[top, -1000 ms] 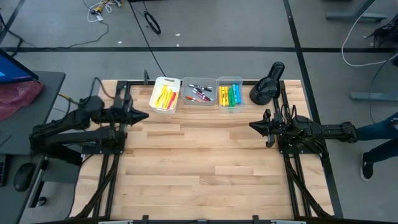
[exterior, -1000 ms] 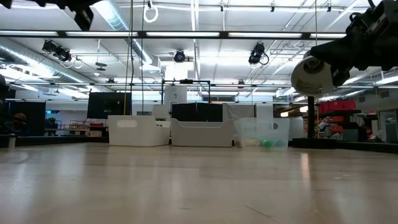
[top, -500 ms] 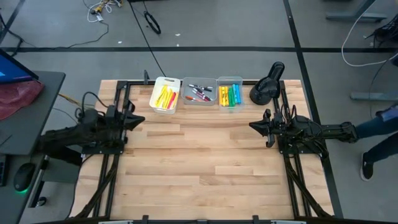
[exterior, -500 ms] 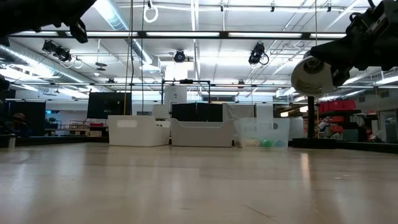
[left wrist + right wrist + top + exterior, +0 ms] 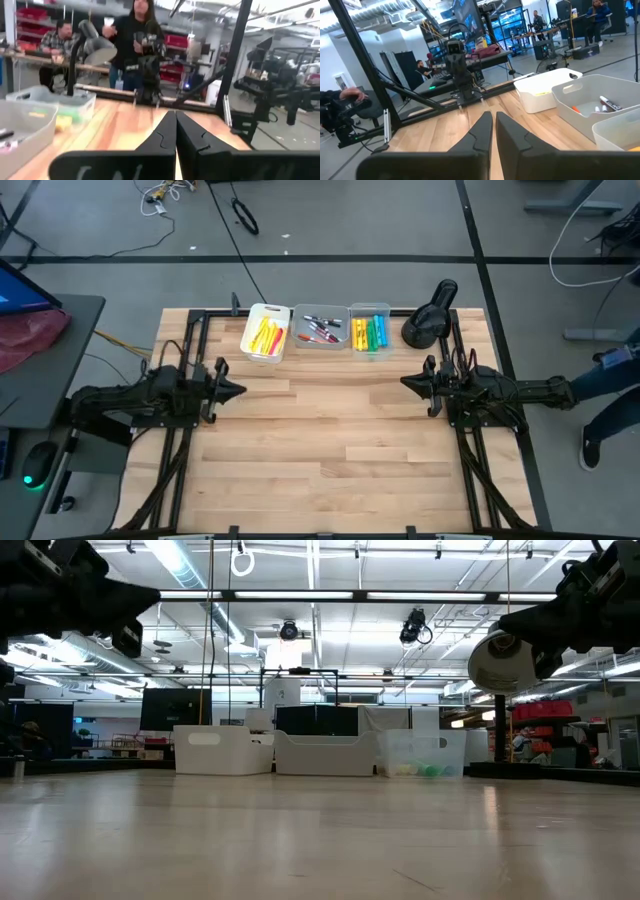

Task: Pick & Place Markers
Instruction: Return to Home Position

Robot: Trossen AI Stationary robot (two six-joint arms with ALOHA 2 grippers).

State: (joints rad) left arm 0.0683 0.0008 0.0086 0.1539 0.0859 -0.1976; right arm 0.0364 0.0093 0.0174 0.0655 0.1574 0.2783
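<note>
Since the earlier frames the left arm has pulled away from the bins and swung down-frame. The left gripper now sits at mid-left of the high view, level with the right gripper at mid-right. The right arm has not shifted.

Jaw state: on both grippers the fingers are pressed together, with only a hairline gap in each wrist view. Neither holds anything.

Marker location: no marker shows on the table. All visible markers lie in the three bins at upper centre of the high view.
- White bin: yellow and orange.
- Middle bin: red, dark and white pens.
- Clear bin: yellow, green and blue.

Handling, as a judgement:
- The markers should be light and stiff, and unlikely to break.
- The barrels look smooth and round, so expect rolling on the wood and slipping in a loose pinch.
- Take hold at mid-barrel, fingers set across the long axis. A grip near the cap would let the marker pivot.
- Markers packed side by side leave little room for the fingers.

With both arms drawn back, the sorting appears complete.
</note>
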